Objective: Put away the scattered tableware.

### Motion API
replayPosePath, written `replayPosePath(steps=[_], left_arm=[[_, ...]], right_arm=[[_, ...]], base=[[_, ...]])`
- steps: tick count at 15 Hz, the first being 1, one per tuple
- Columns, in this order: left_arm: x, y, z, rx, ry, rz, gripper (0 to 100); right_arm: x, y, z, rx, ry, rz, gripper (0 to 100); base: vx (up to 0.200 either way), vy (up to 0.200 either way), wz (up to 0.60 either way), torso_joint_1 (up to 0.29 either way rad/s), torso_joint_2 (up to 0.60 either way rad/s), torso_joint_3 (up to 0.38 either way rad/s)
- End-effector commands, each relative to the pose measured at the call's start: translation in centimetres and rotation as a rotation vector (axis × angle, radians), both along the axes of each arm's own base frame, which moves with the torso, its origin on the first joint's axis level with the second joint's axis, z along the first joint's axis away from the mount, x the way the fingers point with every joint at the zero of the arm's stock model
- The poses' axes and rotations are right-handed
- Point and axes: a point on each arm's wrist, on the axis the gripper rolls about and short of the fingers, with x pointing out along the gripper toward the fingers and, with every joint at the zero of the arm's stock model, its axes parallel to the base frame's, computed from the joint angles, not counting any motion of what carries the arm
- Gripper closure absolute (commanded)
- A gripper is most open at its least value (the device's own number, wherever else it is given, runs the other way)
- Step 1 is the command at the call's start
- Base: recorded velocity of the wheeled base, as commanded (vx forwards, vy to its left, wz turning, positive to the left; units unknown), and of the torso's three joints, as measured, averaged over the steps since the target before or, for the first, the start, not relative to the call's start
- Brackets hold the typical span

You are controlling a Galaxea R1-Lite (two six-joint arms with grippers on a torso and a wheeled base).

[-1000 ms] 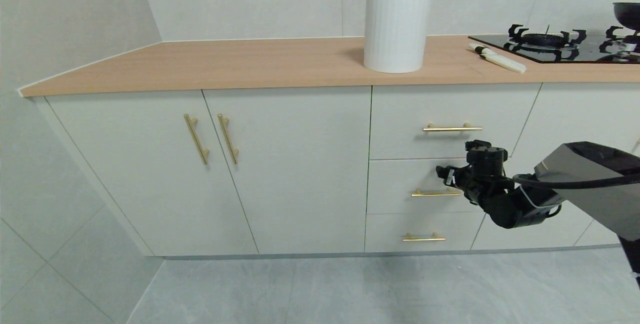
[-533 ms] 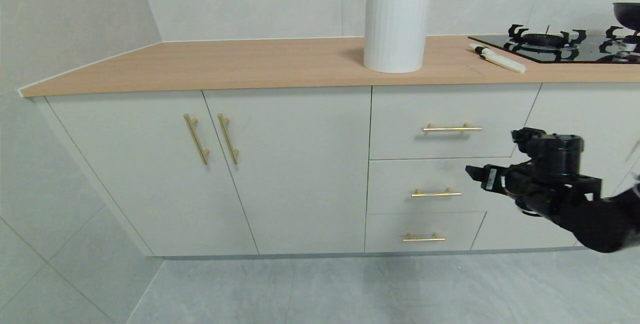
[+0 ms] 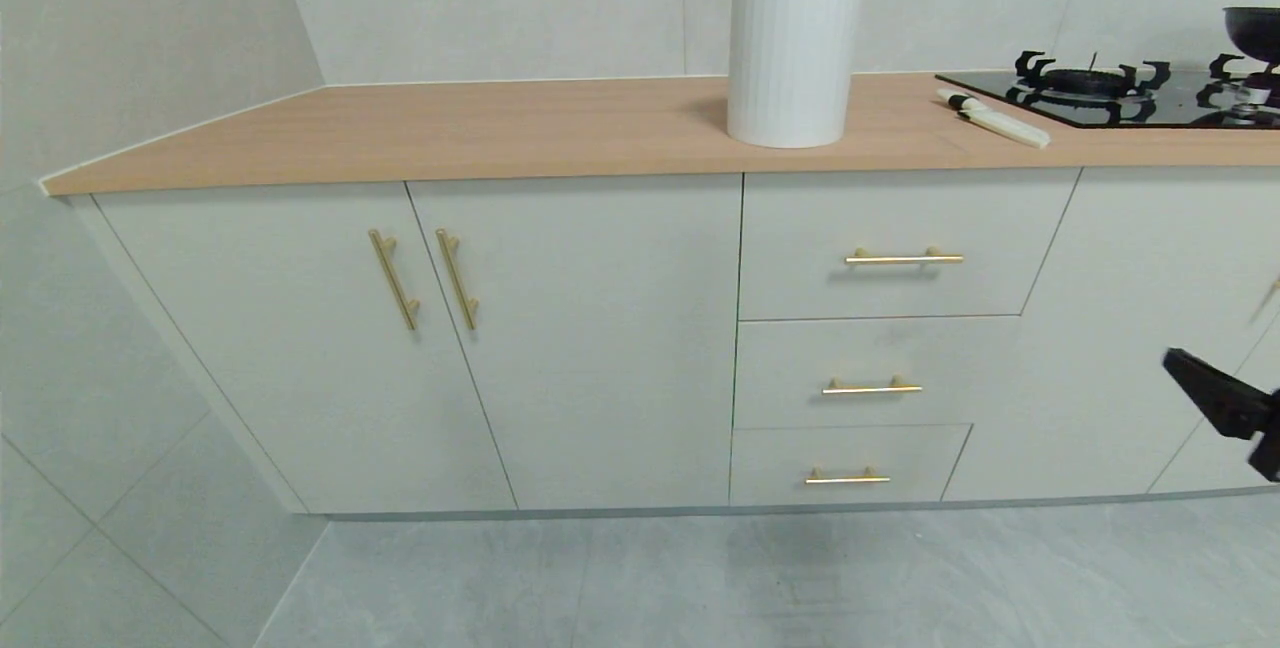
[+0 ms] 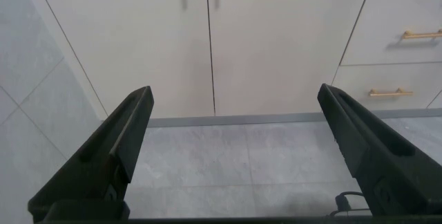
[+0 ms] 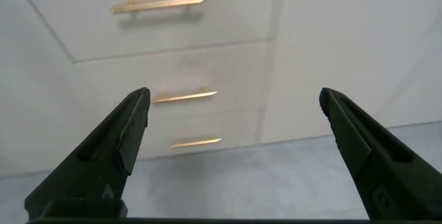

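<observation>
Head view: my right claw (image 3: pixel 1232 410) has backed off the middle drawer handle (image 3: pixel 872 387) to the frame's edge, spread wide and empty. The drawer is shut. The white utensil (image 3: pixel 993 116) lies on the counter (image 3: pixel 500 128) beside the hob, unstowed. My left claw (image 4: pixel 235 137) is spread and empty too.

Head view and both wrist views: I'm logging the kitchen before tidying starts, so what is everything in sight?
Countertop: one, wood-coloured, running the width of the head view.
Canister: one, white ribbed, upright on the countertop.
Utensil: one, white, knife-like, on the countertop beside the hob.
Hob: one, black, countertop's right end.
Pan: one, black, on the hob.
Cabinet doors: two, pale, gold handles, shut, left of the drawers.
Drawers: three, pale, gold handles, shut, stacked.
Left hand: one, black, open, above the floor near the doors.
Right hand: one, black, open, facing the drawers.
</observation>
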Motion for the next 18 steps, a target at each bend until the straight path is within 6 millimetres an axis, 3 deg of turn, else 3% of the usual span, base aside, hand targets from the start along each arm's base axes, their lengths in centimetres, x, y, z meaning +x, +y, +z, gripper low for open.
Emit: replayPosePath(steps=[1, 4, 8, 11, 17, 18], left_arm=[[0.0, 0.0, 0.0, 0.0, -0.001, 0.0, 0], [0.0, 0.0, 0.0, 0.002, 0.001, 0.0, 0], [0.0, 0.0, 0.0, 0.0, -0.001, 0.0, 0], [0.0, 0.0, 0.0, 0.0, 0.001, 0.0, 0], [0.0, 0.0, 0.0, 0.0, -0.001, 0.0, 0], [0.0, 0.0, 0.0, 0.0, 0.001, 0.0, 0]], right_arm=[[-8.5, -2.0, 0.1, -0.031, -0.148, -0.051, 0], [-13.7, -2.9, -2.0, -0.133, -0.161, -0.183, 0], [-17.1, -2.6, -4.6, -0.14, -0.2, -0.189, 0], [-17.3, -2.6, -5.8, -0.135, -0.208, -0.168, 0], [-15.9, -2.1, -8.8, -0.071, -0.16, 0.085, 0], [-15.4, -2.1, -10.1, -0.064, -0.114, 0.087, 0]], base=[[0.0, 0.0, 0.0, 0.0, 0.0, 0.0], [0.0, 0.0, 0.0, 0.0, 0.0, 0.0], [0.0, 0.0, 0.0, 0.0, 0.0, 0.0], [0.0, 0.0, 0.0, 0.0, 0.0, 0.0], [0.0, 0.0, 0.0, 0.0, 0.0, 0.0], [0.0, 0.0, 0.0, 0.0, 0.0, 0.0]])
